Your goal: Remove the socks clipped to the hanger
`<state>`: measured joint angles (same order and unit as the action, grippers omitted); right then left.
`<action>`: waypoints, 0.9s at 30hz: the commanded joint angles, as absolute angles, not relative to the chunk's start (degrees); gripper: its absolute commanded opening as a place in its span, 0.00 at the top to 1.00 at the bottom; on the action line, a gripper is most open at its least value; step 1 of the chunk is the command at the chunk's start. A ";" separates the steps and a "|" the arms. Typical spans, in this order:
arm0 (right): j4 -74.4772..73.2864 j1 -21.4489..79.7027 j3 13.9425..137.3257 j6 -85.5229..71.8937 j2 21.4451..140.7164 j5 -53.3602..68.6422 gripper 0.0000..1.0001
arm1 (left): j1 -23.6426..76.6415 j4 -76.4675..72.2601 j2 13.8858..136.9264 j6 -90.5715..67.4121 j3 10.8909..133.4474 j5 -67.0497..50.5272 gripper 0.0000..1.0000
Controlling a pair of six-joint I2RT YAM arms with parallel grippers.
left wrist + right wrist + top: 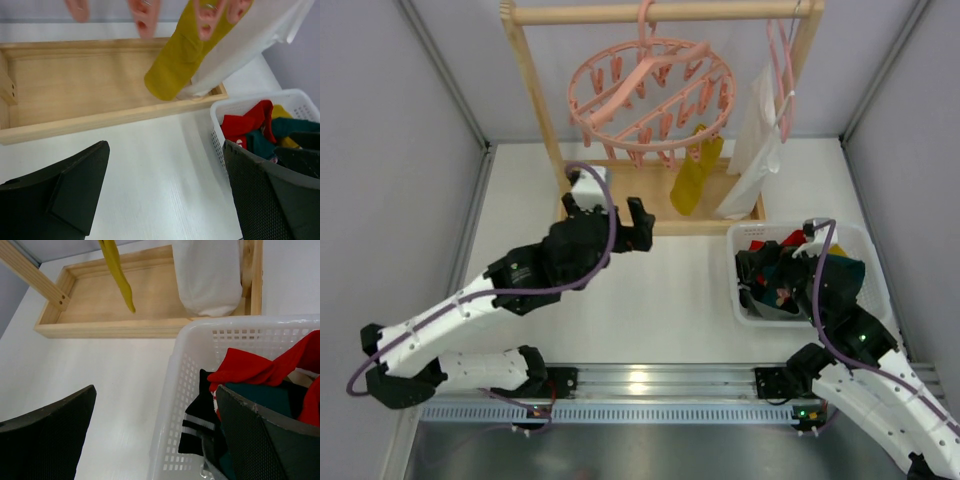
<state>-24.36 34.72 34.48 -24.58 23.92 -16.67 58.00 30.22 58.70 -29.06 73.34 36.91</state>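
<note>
Above table (155, 165), left fingers (65, 200) wide apart, empty; right fingers (45, 440) likewise.

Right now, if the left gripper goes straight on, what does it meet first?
Possibly the yellow sock, which hangs ahead. The left gripper is high up, so it should clear the wooden base rail and might reach the sock.

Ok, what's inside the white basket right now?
The basket holds a heap of socks: red, dark teal, black with white stripes. The open right gripper covers part; the bottom of the heap is hidden.
</note>
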 commanded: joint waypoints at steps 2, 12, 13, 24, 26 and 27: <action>-19.60 35.42 34.37 -24.08 24.43 -15.56 0.01 | 69.24 31.29 65.03 -29.18 77.86 52.63 0.02; -19.25 35.51 34.72 -24.43 24.96 -15.73 0.01 | 69.63 30.85 80.94 -23.47 92.17 56.52 0.02; -19.16 35.42 34.54 -24.52 24.96 -15.73 0.01 | 68.57 30.85 81.90 -23.21 93.33 55.47 0.02; -16.35 35.42 32.87 -24.78 26.28 -13.80 0.01 | 47.82 30.59 82.53 -24.35 97.91 47.11 0.02; -16.08 35.51 32.70 -24.70 26.46 -13.54 0.01 | 45.28 30.59 82.36 -24.52 97.91 46.50 0.02; -15.91 35.42 32.52 -24.61 26.54 -13.54 0.00 | 44.57 30.67 82.01 -24.61 97.65 45.97 0.02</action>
<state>-19.84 34.72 32.64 -24.62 26.28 -14.59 46.76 32.14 83.31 -24.08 95.68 47.90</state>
